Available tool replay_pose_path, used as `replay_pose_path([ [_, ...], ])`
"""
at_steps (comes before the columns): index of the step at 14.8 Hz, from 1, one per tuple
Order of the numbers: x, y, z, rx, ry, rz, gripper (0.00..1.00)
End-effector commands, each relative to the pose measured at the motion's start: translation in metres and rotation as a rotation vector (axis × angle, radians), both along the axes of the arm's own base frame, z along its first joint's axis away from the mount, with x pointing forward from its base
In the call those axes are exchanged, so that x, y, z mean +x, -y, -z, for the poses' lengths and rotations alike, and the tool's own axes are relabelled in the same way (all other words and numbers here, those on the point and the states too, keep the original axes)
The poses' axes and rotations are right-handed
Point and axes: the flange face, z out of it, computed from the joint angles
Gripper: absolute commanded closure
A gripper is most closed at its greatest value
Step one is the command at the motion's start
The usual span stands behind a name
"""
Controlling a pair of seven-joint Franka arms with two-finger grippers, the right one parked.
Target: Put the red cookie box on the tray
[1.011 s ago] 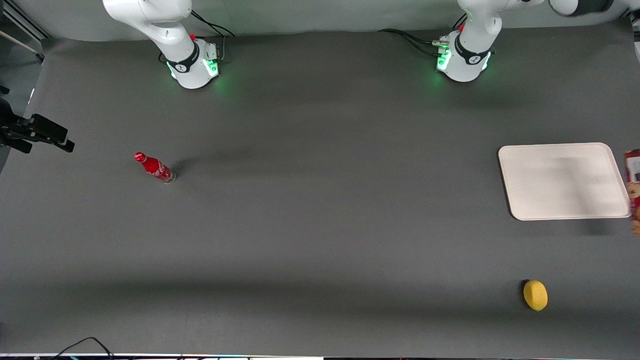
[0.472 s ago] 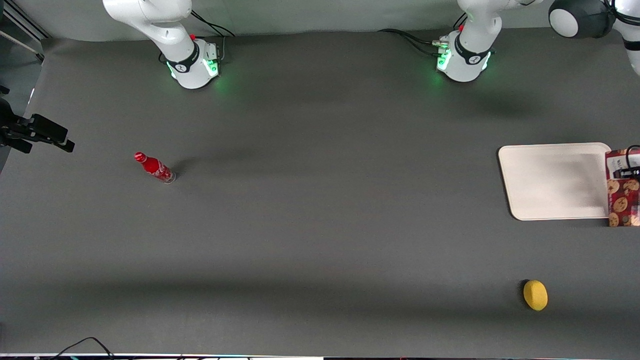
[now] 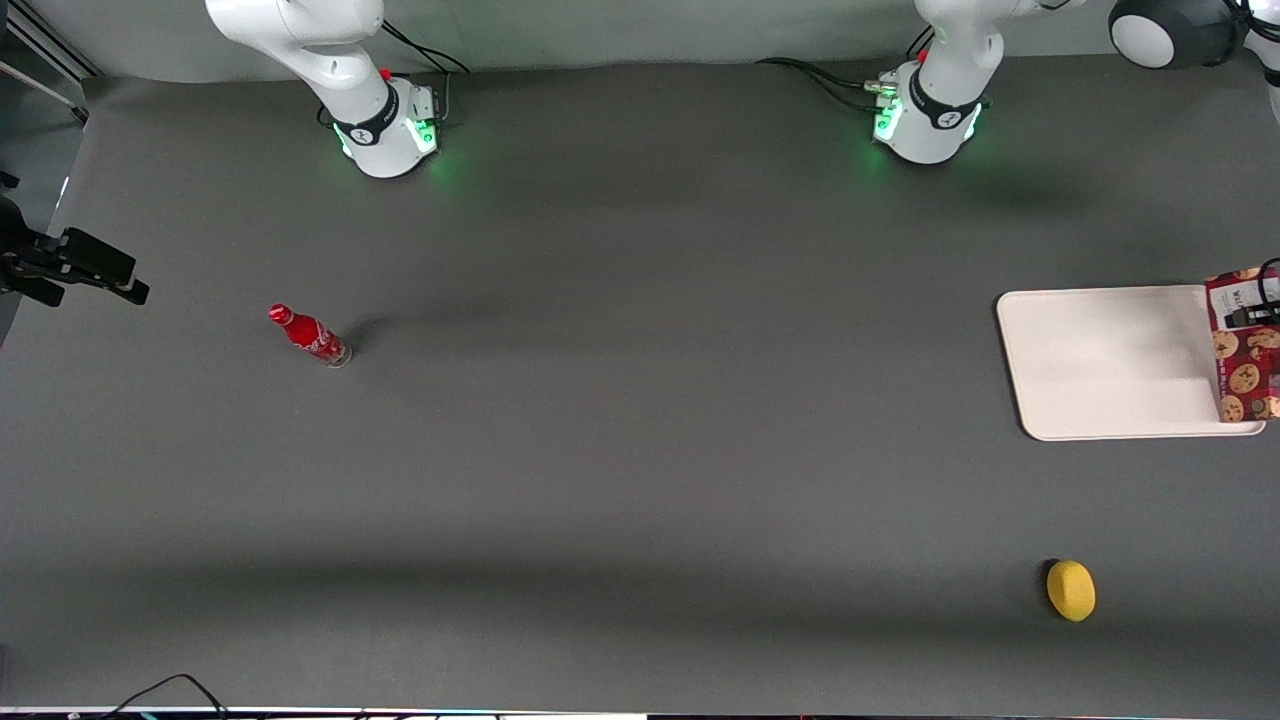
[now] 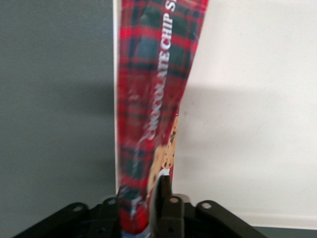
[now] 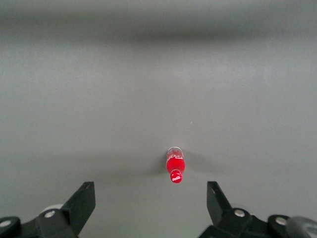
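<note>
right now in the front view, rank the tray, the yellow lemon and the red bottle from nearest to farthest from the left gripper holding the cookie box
The gripper holds the red cookie box over the tray's edge.
1. Tray: directly beneath it.
2. Lemon: nearer the front camera than the tray.
3. Red bottle: toward the parked arm's end.

The front view's edge cuts off my end effector (image 4: 143, 206) and part of the red cookie box (image 3: 1245, 345), which covers the tray's (image 3: 1100, 360) end.

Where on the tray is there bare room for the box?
The cream-white rectangular tray is bare from its parked-arm-side rim up to the dark-red cookie box, held by the claw over the tray's working-arm edge. Only that edge is crowded.
</note>
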Motion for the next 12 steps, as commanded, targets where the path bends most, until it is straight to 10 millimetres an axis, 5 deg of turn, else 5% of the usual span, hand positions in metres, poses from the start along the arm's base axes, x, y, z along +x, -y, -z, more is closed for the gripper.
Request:
replay_pose_path([
  [1, 0.010, 0.017, -0.014, -0.016, 0.050, 0.037, 0.00],
  [4, 0.030, 0.023, -0.056, -0.019, 0.086, 0.079, 0.00],
  [6, 0.044, 0.033, -0.104, -0.034, 0.110, 0.123, 0.00],
  [10, 0.103, 0.108, -0.233, -0.093, 0.149, 0.279, 0.00],
  [12, 0.114, 0.155, -0.296, -0.133, 0.102, 0.223, 0.00],
])
